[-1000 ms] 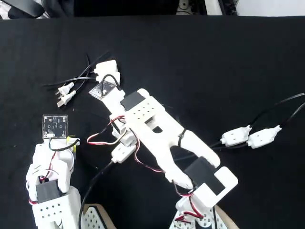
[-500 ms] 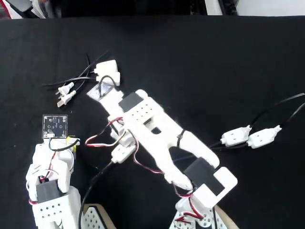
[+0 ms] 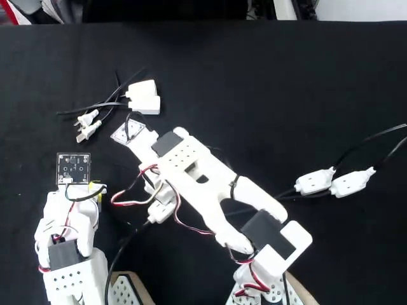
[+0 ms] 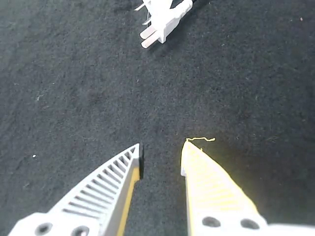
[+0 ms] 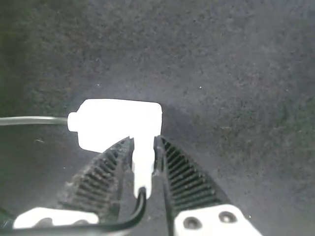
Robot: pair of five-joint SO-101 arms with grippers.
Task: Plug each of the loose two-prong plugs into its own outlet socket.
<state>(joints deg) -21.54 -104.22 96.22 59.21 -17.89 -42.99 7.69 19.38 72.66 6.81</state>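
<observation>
2 loose plugs (image 3: 90, 129) | left pincer (image 4: 162, 144) agape | right pincer (image 5: 143, 140) clasps plug (image 5: 142, 169)

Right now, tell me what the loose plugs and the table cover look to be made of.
Loose plugs: white moulded plastic bodies, smooth and slightly glossy. Their prongs are probably metal, but look too pale to be sure. Table cover: likely black fabric or felt, matte, with a fine grainy nap and lint specks.
</observation>
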